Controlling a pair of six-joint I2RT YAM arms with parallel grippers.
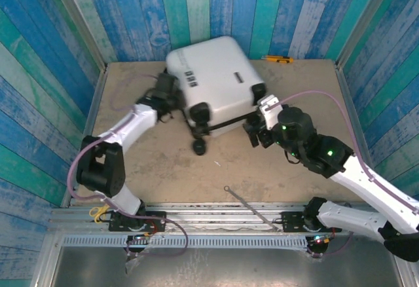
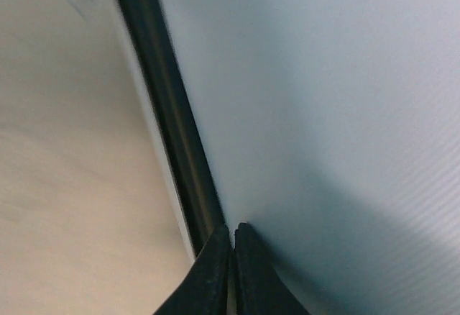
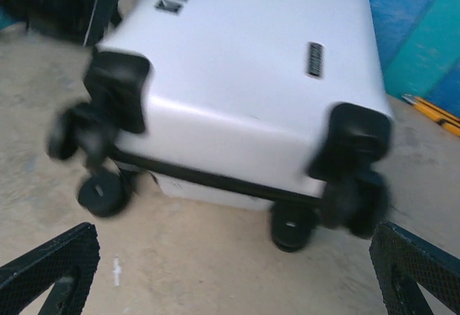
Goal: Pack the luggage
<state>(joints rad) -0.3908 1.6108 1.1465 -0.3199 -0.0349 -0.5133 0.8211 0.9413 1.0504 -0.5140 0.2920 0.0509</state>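
Okay, the luggage (image 1: 219, 77) lies closed, white shell up, at the far middle of the bench (image 1: 163, 169). It is a bit skewed, with its black wheels (image 1: 198, 146) turned to the near side, and its edges are blurred.

The left hand (image 1: 171, 94) is right against its left side. In the left wrist view the fingers (image 2: 215, 272) are pressed together at the black seam (image 2: 172, 135) that runs along the white shell. The shell lies to their right and bare bench to their left. I cannot tell whether anything is pinched between them.

The right hand (image 1: 255, 133) sits just near of the wheel end, by the right corner. Its jaws are spread wide and hold nothing. In the right wrist view the luggage lies ahead, apart from both fingers.

A yellow stick (image 1: 278, 58) lies at the far bench edge, to the right of the luggage.
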